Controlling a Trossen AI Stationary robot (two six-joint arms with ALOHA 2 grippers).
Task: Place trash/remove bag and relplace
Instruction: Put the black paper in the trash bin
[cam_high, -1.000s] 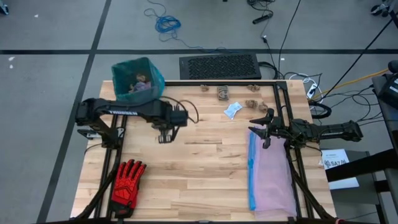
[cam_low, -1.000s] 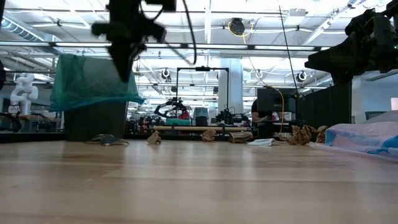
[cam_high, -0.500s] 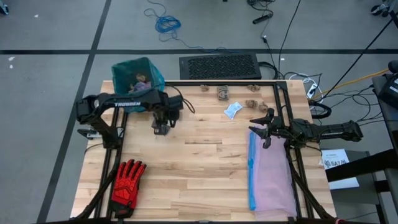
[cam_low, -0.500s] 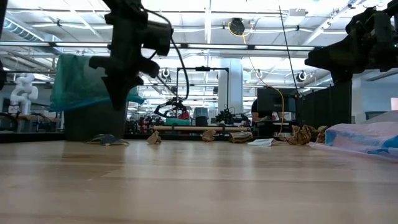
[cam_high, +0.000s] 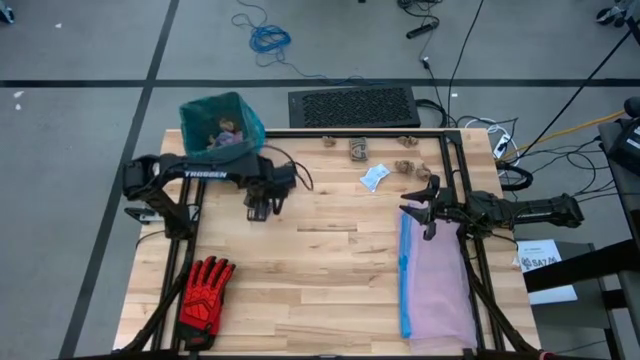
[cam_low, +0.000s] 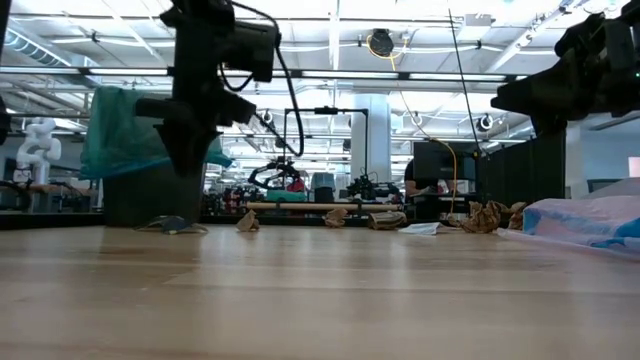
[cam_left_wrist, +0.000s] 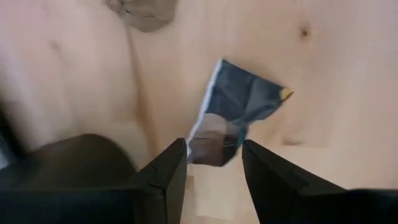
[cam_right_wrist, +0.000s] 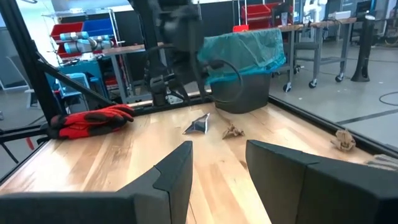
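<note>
So the left gripper (cam_high: 258, 211) is hanging over the far-left part of the wooden table (cam_high: 320, 280), just in front of the bin, pointing down. Its fingers (cam_left_wrist: 168, 171) are parted with a clear gap between them, and right below that gap lies a dark scrap (cam_left_wrist: 239, 112) flat on the wood, not pinched by anything. A tan paper lump (cam_left_wrist: 143, 11) sits just beyond it.

The bin behind the gripper is lined with the teal-green bag (cam_high: 222, 125), its rim folded over the edge, and there's already some trash inside (cam_high: 225, 133), including a pinkish bit. From the low view the bag (cam_low: 130, 135) shows up draped over a dark bucket (cam_low: 150, 195).

More paper lumps (cam_high: 358, 149) are strung along the far edge of the table, with a pale blue scrap (cam_high: 374, 177) near them.

The right gripper (cam_high: 425, 208) waits over the right side of the table, fingers (cam_right_wrist: 171, 174) apart and holding nothing. Just near of it lies a pale lilac bag (cam_high: 440, 285) with a blue rim. A red glove (cam_high: 205, 290) sits at the near-left corner.
</note>
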